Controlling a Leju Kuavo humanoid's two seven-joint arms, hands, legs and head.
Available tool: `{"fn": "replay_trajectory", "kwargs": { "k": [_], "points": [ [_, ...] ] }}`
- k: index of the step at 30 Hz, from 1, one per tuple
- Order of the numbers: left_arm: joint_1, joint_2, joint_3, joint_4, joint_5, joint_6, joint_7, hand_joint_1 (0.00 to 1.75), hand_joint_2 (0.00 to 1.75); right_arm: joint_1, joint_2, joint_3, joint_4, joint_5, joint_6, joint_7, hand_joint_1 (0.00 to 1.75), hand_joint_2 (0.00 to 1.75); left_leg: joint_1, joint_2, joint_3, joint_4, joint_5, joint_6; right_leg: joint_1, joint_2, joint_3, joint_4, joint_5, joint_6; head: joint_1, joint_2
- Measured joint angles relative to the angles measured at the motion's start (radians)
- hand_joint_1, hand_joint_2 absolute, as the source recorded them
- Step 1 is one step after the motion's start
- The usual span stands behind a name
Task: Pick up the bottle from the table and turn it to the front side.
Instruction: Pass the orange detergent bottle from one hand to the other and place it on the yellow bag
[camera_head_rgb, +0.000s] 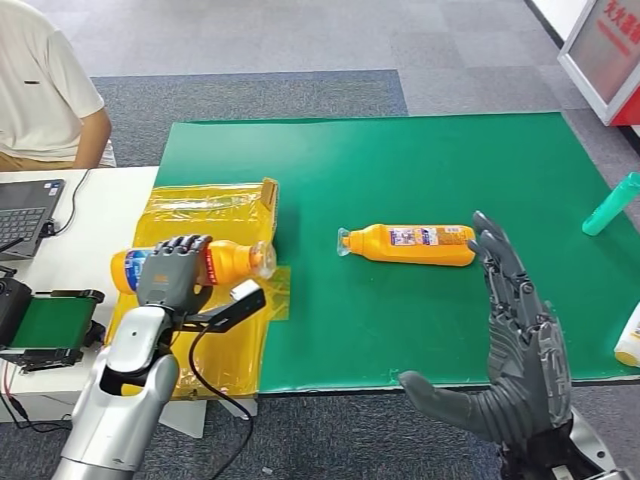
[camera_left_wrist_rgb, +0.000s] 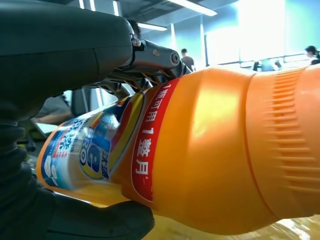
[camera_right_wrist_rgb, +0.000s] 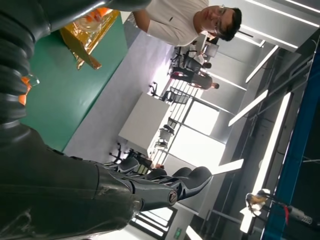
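Left robot hand grasps a glossy orange bottle (ribbed neck); right robot hand released, fingers spread.

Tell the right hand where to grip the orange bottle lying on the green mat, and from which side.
Grip the orange bottle around its labelled mid-body, coming down from above. It lies flat on the green mat, cap toward the robot's left, with its long sides free. The open right hand is nearest its base end.
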Motion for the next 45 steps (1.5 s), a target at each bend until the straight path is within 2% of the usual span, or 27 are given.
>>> {"fn": "replay_trajectory", "kwargs": {
  "k": [13,14,17,18,26,40,45],
  "points": [
    [-0.025,-0.040,-0.052,0.092,0.000,-0.001,-0.021,1.75,1.75,-0.012,0.000,0.003,0.000,-0.031,-0.004,-0.044,0.00,1.75,0.000,0.000,0.000,0.000,0.000,0.000,0.000,0.000,0.000,0.000,0.001,0.000,0.000,0.000],
    [-0.026,-0.043,-0.055,0.098,0.000,-0.002,-0.021,1.67,1.75,-0.012,0.000,0.003,0.000,-0.030,-0.004,-0.045,0.00,1.75,0.000,0.000,0.000,0.000,0.000,0.000,0.000,0.000,0.000,0.000,0.001,0.000,0.000,0.000],
    [-0.027,-0.049,-0.066,0.110,0.000,-0.006,-0.019,0.36,1.75,-0.012,0.000,0.003,0.000,-0.028,-0.007,-0.049,0.00,1.75,0.000,0.000,0.000,0.000,0.000,0.000,0.000,0.000,-0.001,0.000,0.001,0.000,0.000,0.000],
    [-0.029,-0.050,-0.069,0.114,0.000,-0.006,-0.015,0.00,1.75,-0.011,0.000,0.003,0.000,-0.030,-0.008,-0.052,0.00,1.75,0.000,0.000,0.000,0.000,0.000,0.000,0.000,0.000,-0.001,0.000,0.001,0.000,0.000,0.000],
    [-0.044,-0.044,-0.091,0.144,0.000,0.000,0.021,0.00,1.75,0.003,0.000,-0.007,-0.002,-0.055,-0.008,-0.076,0.00,1.75,0.000,0.000,0.000,0.000,0.001,0.000,0.000,0.000,-0.001,0.000,0.001,0.000,0.000,0.000],
    [-0.045,-0.041,-0.092,0.163,0.000,0.000,0.031,0.00,1.75,0.016,0.000,-0.030,-0.014,-0.068,-0.007,-0.083,0.00,1.75,0.000,0.000,0.000,0.000,0.001,0.000,0.000,0.000,-0.001,0.000,0.001,0.000,0.000,0.000],
    [-0.034,-0.051,-0.073,0.160,0.031,0.022,-0.017,0.00,1.75,0.023,0.000,-0.039,-0.022,-0.063,0.003,-0.079,0.00,1.75,0.000,0.000,0.000,0.000,0.001,0.000,0.000,0.000,0.000,0.000,0.001,0.000,0.000,0.000]
  ]
}}
